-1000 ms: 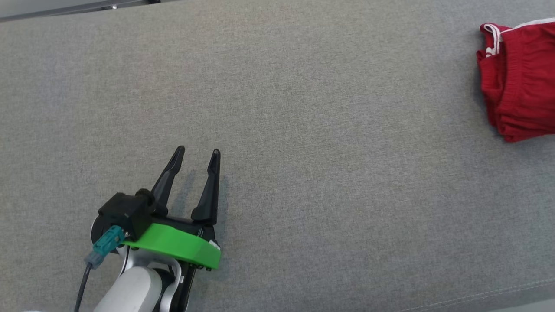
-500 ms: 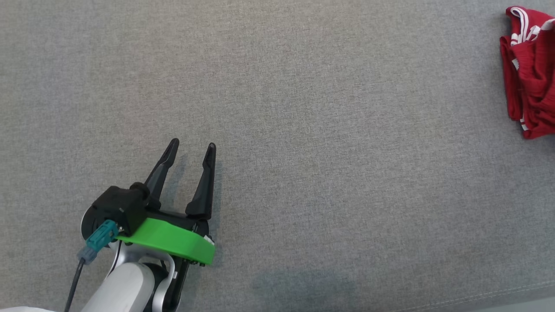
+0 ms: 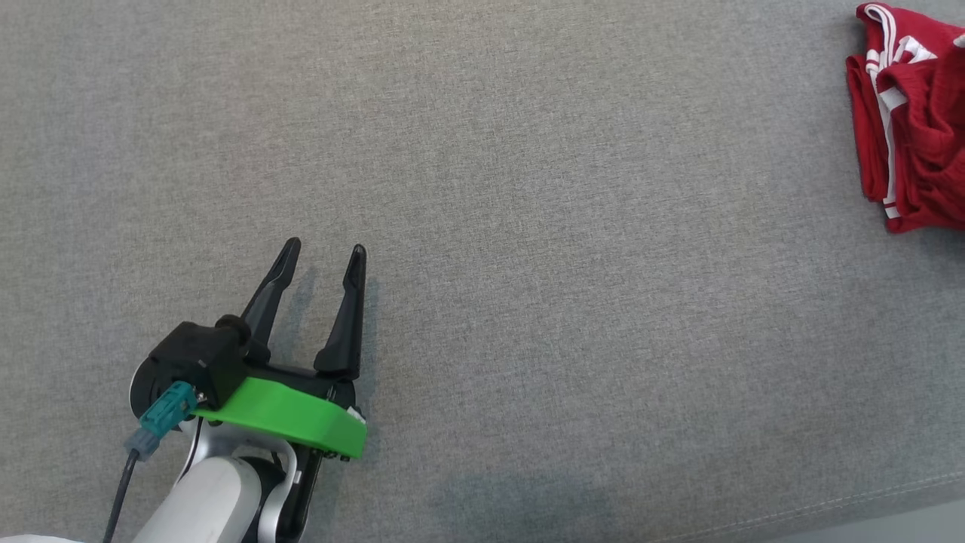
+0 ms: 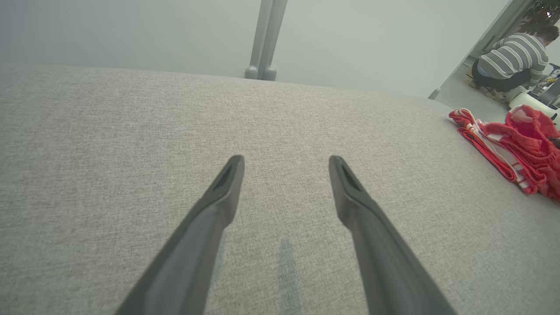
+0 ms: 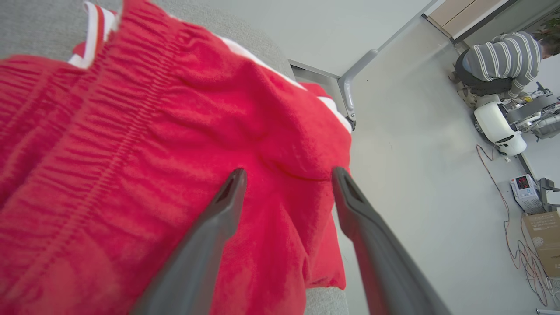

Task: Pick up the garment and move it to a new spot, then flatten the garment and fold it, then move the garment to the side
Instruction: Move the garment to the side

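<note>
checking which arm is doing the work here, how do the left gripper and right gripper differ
The left gripper is above the bare grey surface, well away from the red garment; the right gripper is right over that garment. Grey cloth shows between the left gripper's fingers, red fabric between the right gripper's. Both are open, and neither is closed on anything.
</note>
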Available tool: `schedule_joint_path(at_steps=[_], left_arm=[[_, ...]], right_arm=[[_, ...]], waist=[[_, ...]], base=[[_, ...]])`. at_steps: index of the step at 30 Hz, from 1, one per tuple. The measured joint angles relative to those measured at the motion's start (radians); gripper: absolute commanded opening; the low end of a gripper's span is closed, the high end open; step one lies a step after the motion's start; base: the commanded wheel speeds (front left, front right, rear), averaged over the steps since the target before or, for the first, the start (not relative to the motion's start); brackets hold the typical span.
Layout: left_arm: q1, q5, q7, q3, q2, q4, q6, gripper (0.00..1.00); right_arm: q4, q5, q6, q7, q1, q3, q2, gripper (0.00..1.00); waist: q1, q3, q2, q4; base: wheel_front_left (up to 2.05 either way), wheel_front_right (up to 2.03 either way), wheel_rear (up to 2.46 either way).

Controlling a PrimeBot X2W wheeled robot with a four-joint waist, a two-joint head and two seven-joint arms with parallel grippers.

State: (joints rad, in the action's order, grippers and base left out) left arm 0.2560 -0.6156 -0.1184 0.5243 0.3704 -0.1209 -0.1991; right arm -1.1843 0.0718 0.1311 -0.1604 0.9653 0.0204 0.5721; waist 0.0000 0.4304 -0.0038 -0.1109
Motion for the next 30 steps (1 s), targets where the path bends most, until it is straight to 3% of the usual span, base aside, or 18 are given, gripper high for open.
schedule_joint_path(at_steps=[13, 20, 30], left_arm=[[-0.021, -0.020, -0.016, 0.000, -0.009, 0.022, -0.003, 1.00], [-0.048, -0.064, -0.052, -0.024, -0.027, 0.060, -0.003, 1.00], [-0.130, -0.131, -0.113, -0.093, -0.044, 0.131, 0.007, 1.00]], right_arm=[[0.045, -0.002, 0.000, -0.066, 0.037, -0.005, -0.068, 1.00], [0.143, -0.084, 0.000, -0.090, 0.033, 0.083, -0.120, 1.00], [0.331, -0.252, 0.000, -0.072, -0.104, 0.196, -0.169, 1.00]], waist=[[0.0000, -0.081, 0.0000, -0.025], [0.0000, -0.165, 0.0000, -0.035], [0.0000, -0.310, 0.0000, -0.025]], base=[[0.00, 0.00, 0.00], [0.00, 0.00, 0.00], [0.00, 0.00, 0.00]])
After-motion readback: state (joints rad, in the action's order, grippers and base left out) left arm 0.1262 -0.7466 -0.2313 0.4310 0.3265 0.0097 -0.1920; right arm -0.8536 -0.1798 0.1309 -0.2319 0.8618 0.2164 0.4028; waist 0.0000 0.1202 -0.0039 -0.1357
